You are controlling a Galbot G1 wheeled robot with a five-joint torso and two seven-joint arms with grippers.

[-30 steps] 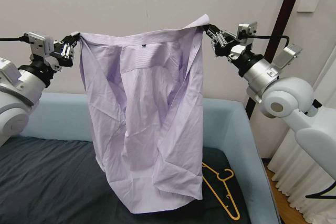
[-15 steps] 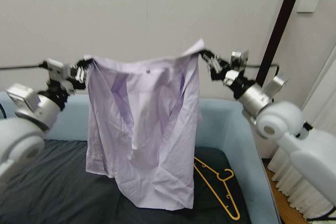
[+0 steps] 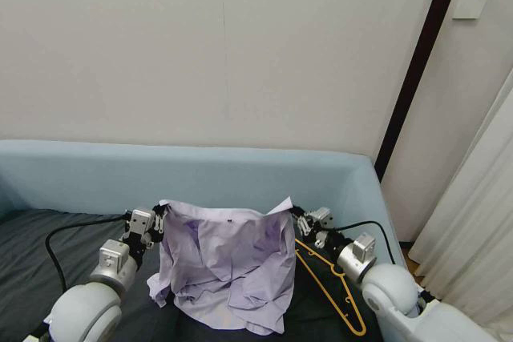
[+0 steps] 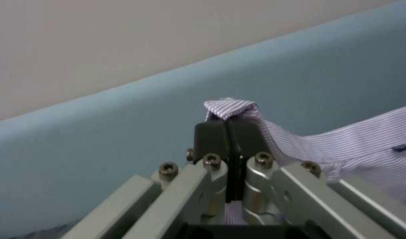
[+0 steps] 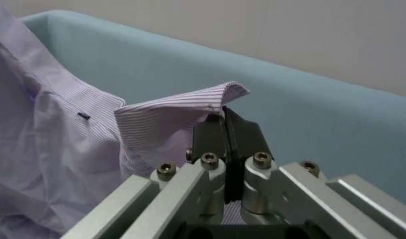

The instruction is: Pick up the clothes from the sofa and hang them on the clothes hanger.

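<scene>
The left gripper [image 3: 157,215] and right gripper [image 3: 299,219] each stay pinched on a top corner of the shirt [image 3: 228,266]. Both have dropped from high to low, so the shirt now slumps on the sofa [image 3: 80,174], left of the hanger [image 3: 350,307] (hanging still ahead). The wrist views show the fabric clamped between the closed jaws.

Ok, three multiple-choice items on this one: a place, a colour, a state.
1. The hanger lies: A. on the sofa seat beside the shirt B. on the wall C. on the floor
2. The shirt is: A. green B. lilac C. red
3. The left gripper and right gripper are: A. both open B. both shut on the shirt C. one open
A: it lies on the dark seat. B: pale purple cloth. B: wrist views show cloth pinched in shut jaws.
</scene>
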